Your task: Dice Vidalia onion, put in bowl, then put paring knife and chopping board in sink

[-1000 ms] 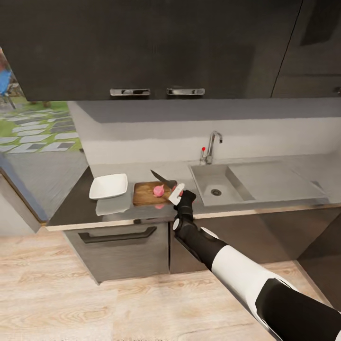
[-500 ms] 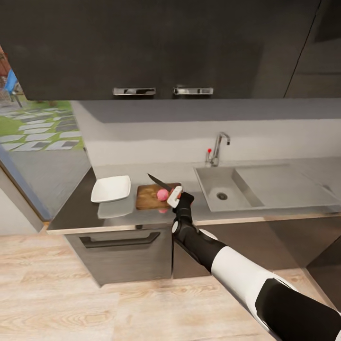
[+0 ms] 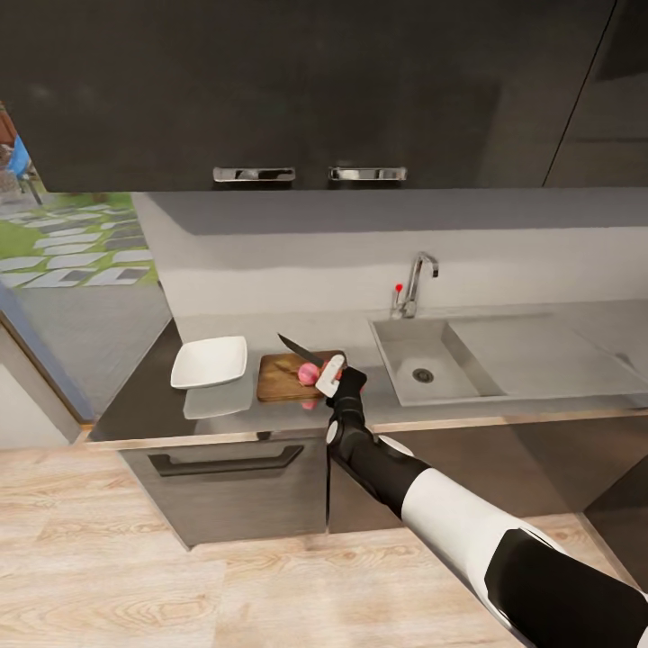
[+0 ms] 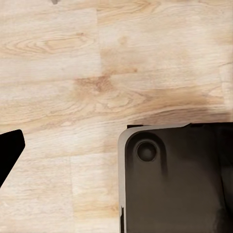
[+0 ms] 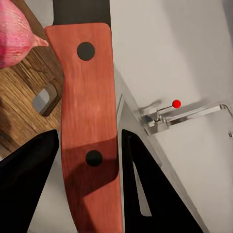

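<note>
Light: even, soft, bright on wall.
Glare: countertop (image 3: pixel 225 400) glossy, mirrors bowl (image 3: pixel 210 362).
Shadow: under upper cabinets (image 3: pixel 306 90).
Sharpness: slightly soft renders.

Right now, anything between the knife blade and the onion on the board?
Nothing visible. The right gripper holds the paring knife by its handle, blade angled above the Vidalia onion, which sits whole on the chopping board. Whether the blade touches the onion can't be told.

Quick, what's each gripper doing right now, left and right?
Left: empty, held over the floor.
Right gripper: closed on the knife, held over the board.
</note>
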`<state>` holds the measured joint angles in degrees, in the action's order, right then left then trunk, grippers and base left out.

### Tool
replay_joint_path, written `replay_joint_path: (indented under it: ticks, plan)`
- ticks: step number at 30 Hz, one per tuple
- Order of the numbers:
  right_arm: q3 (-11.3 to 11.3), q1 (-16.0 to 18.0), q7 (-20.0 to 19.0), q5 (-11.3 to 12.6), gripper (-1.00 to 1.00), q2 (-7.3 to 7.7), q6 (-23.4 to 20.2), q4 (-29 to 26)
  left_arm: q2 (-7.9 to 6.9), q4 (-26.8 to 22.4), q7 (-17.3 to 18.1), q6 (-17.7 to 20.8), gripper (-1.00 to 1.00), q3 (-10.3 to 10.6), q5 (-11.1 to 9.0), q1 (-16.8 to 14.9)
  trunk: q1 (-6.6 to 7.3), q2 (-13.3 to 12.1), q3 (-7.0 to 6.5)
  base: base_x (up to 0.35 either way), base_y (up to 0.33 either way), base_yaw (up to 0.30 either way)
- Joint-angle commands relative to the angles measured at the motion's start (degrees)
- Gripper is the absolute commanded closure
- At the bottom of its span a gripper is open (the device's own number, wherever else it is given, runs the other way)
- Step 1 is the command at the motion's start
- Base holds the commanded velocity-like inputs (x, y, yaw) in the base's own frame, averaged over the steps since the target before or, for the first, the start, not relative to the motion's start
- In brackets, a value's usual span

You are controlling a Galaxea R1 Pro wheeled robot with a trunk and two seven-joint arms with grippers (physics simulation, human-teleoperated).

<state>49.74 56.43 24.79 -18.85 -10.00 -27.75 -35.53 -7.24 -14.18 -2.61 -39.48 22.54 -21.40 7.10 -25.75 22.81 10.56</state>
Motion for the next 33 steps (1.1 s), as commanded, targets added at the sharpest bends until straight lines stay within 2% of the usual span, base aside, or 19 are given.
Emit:
replay_joint_path:
  ticks: [1, 4, 9, 13, 15, 24, 28, 33]
  plan:
    - [0.31, 0.09, 0.17, -0.29, 1.00, 0.00, -0.46, 0.02, -0.06, -0.15, -0.28, -0.07, -1.00, 0.49, -0.40, 0.02, -0.04, 0.11, 0.10, 0.000, 0.000, 0.000]
    - [1.51, 0.09, 0.17, -0.31, 1.00, 0.00, -0.46, 0.02, -0.06, -0.09, -0.28, -0.07, -1.00, 0.48, -0.40, 0.02, -0.04, 0.11, 0.10, 0.000, 0.000, 0.000]
    - [2.16, 0.09, 0.25, -0.31, 1.00, 0.00, -0.47, 0.02, -0.06, -0.06, -0.29, -0.07, -1.00, 0.48, -0.40, 0.02, -0.04, 0.11, 0.10, 0.000, 0.000, 0.000]
    - [1.67, -0.53, -0.22, -0.62, 1.00, 0.00, -1.24, 1.32, 1.25, -0.76, 0.33, -0.86, -1.00, 0.57, -0.57, 0.02, -0.04, 0.11, 0.10, 0.000, 0.000, 0.000]
    - [1.74, -0.60, 0.08, -1.11, 1.00, 0.00, -1.51, 0.66, 1.45, -0.83, 0.33, -0.88, -1.00, 0.57, -0.57, 0.02, -0.04, 0.11, 0.10, 0.000, 0.000, 0.000]
    - [1.70, -3.53, 0.87, -2.13, 1.00, 0.00, -1.78, -2.23, 4.28, -1.31, 0.07, -0.78, -1.00, 0.56, -0.48, -0.06, -0.04, 0.11, 0.10, 0.000, 0.000, 0.000]
    - [1.35, -3.77, 1.69, -2.15, 1.00, 0.00, -1.78, -3.52, 4.33, -1.26, 0.07, -0.74, -1.00, 0.57, -0.48, -0.06, -0.04, 0.11, 0.10, 0.000, 0.000, 0.000]
    - [-0.25, -3.78, 2.79, -2.15, 1.00, 0.00, -1.75, -5.14, 4.34, -1.21, 0.05, -0.67, -1.00, 0.57, -0.45, -0.06, -0.04, 0.11, 0.10, 0.000, 0.000, 0.000]
